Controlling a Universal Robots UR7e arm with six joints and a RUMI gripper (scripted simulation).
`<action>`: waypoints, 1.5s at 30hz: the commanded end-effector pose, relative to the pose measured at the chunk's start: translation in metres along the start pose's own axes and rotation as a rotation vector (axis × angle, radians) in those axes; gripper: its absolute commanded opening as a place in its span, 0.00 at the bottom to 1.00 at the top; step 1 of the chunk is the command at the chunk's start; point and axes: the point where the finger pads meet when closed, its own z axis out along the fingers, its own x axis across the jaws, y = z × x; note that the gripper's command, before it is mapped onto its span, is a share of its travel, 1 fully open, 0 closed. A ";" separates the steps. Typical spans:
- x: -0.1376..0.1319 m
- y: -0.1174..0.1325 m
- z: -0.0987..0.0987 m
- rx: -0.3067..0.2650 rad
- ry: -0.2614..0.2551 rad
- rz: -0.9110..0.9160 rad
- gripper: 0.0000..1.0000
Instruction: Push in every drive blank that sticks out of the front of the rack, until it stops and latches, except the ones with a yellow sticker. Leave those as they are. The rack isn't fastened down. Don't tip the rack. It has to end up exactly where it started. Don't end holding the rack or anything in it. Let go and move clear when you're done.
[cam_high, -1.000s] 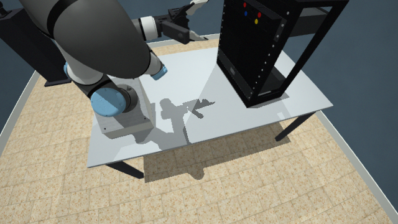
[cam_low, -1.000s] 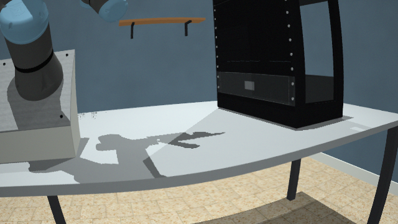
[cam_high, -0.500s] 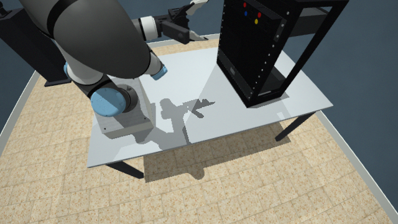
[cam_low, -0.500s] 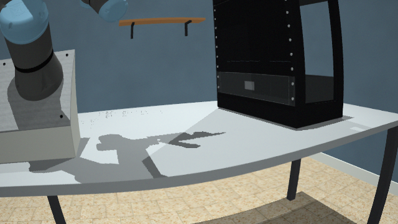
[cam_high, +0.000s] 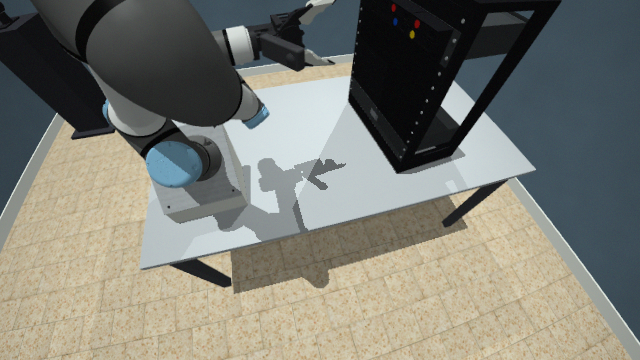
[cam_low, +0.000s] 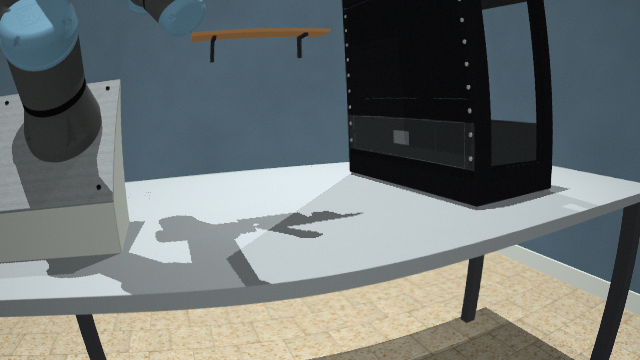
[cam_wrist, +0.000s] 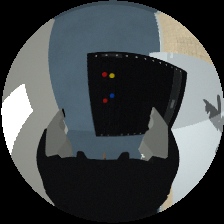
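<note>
The black rack (cam_high: 415, 85) stands upright at the far right of the table, its front face towards the arm. Its upper front carries small round stickers: a red one (cam_high: 393, 8), a blue one (cam_high: 395, 21), another red one (cam_high: 416, 23) and a yellow one (cam_high: 412, 34). The blanks behind them are black on black, so I cannot tell how far each sticks out. My gripper (cam_high: 322, 32) is open and empty, in the air left of the rack's upper front and apart from it. In the wrist view the rack (cam_wrist: 132, 95) lies ahead between the fingers, and the yellow sticker (cam_wrist: 112, 76) shows there.
A glossy panel with a grey label (cam_low: 400, 137) sits low on the rack front. The arm's grey base block (cam_high: 200, 190) is at the table's left. A wooden wall shelf (cam_low: 260, 35) hangs behind. The table edge runs close to the rack's right side.
</note>
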 end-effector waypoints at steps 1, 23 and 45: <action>0.000 0.000 0.000 0.000 -0.001 0.000 1.00; -0.002 0.008 0.015 0.000 -0.001 0.000 1.00; -0.009 0.057 0.102 0.000 -0.001 0.000 1.00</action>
